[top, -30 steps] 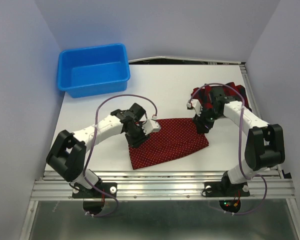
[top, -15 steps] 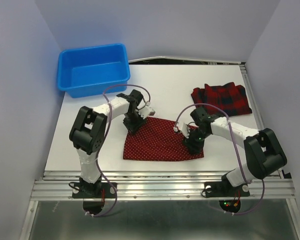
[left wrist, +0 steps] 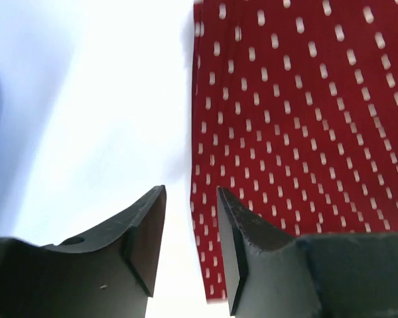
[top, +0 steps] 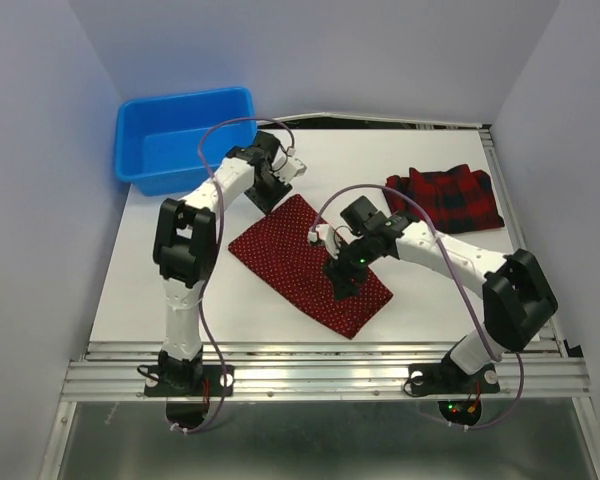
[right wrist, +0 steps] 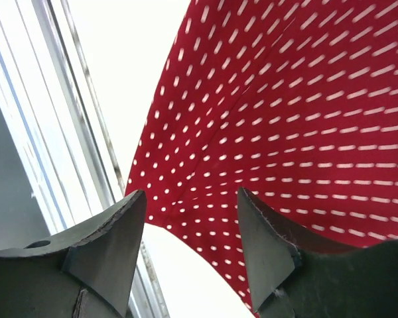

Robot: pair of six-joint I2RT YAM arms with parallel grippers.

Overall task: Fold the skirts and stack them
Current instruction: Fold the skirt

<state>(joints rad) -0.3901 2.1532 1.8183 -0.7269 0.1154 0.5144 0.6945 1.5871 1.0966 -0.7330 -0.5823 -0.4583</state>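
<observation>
The dark red polka-dot skirt [top: 305,262] lies flat and slantwise on the white table, running from far left to near right. The plaid skirt [top: 445,197] rests folded at the far right. My left gripper [top: 270,192] hangs at the dotted skirt's far corner. In the left wrist view it [left wrist: 190,192] is open, with bare table in the gap and the skirt's edge [left wrist: 285,119] just beside the right finger. My right gripper [top: 341,283] hovers over the dotted skirt's near half. It [right wrist: 191,193] stands open above the cloth [right wrist: 285,112], holding nothing.
A blue plastic bin [top: 185,135] stands at the far left, close behind the left gripper. The table's metal front rail [top: 330,372] runs along the near edge and shows in the right wrist view [right wrist: 26,132]. Grey walls close in both sides.
The dotted skirt has swung from lying crosswise to lying diagonally. My left gripper moved away toward the bin, and my right gripper moved left over the cloth and opened wider.
</observation>
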